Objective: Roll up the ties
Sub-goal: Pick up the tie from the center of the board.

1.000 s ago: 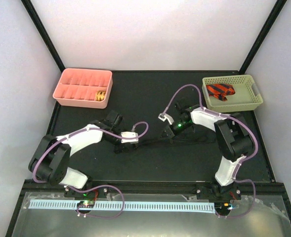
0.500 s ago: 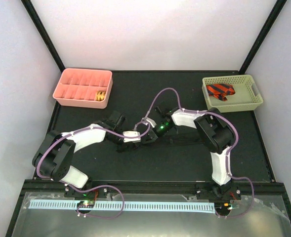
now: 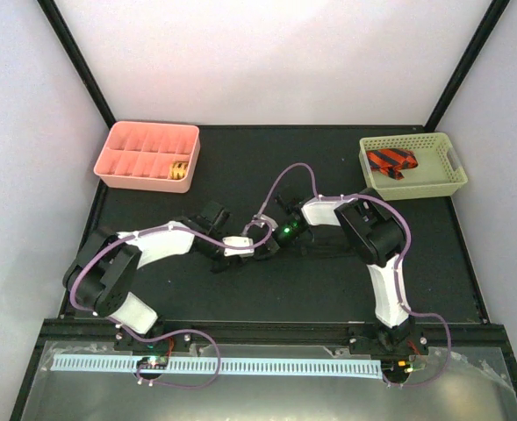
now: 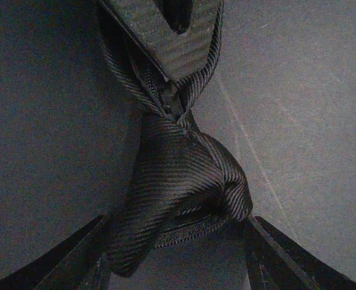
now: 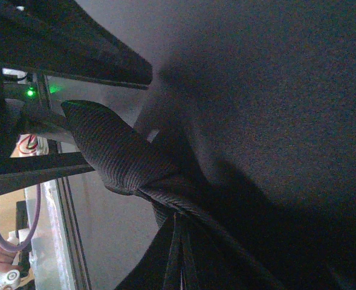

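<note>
A dark striped tie (image 4: 178,181) lies on the black table (image 3: 267,167), hard to see from the top. My two grippers meet at the table's middle. My left gripper (image 3: 240,247) is open. The tie's bunched fold sits between its spread fingers (image 4: 75,257) in the left wrist view. My right gripper (image 3: 265,244) is shut on the tie just beyond the bunch, where the cloth narrows (image 5: 165,193). A red and black striped tie (image 3: 390,161) lies in the green basket (image 3: 442,180). A rolled yellowish tie (image 3: 180,170) sits in the pink tray (image 3: 118,140).
The pink divided tray is at the back left and the green basket at the back right. Purple cables loop off both wrists over the middle of the table. The table's near edge (image 3: 267,326) runs in front of the arm bases.
My right gripper has moved left across the table with the tie until it meets my left gripper. My left gripper has shifted slightly to the right.
</note>
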